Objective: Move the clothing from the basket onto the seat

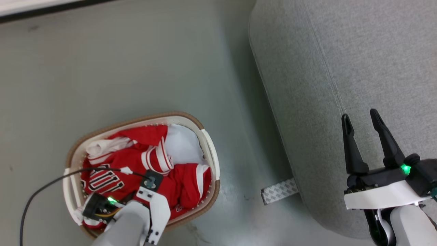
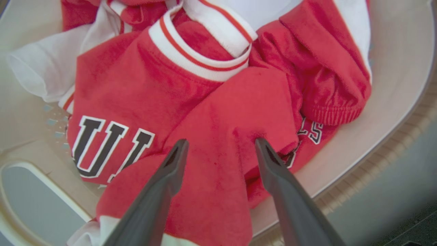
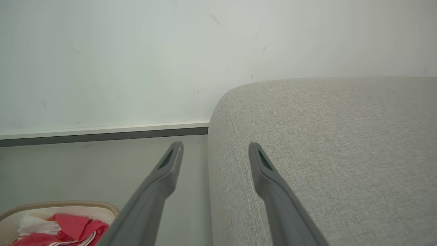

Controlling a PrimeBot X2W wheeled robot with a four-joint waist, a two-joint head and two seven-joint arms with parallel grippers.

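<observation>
The clothing is seen as soft, crumpled red fabric with white panels, ribbed red-and-white striped trim and black, white-outlined letters. It is heaped inside the basket, an oval of cream plastic pierced with rows of small holes and banded in woven brown at the rim. The basket is set on a smooth grey-green floor, apart from the seat, which is upholstered in grey woven fabric with rounded edges and a stitched seam. The left gripper is pointed down into the basket, its dark tapered fingers spread wide over a red fold, with nothing clasped; whether the tips touch the cloth cannot be told. The right gripper is held above the seat's edge, fingers wide apart and empty, well apart from the clothing.
</observation>
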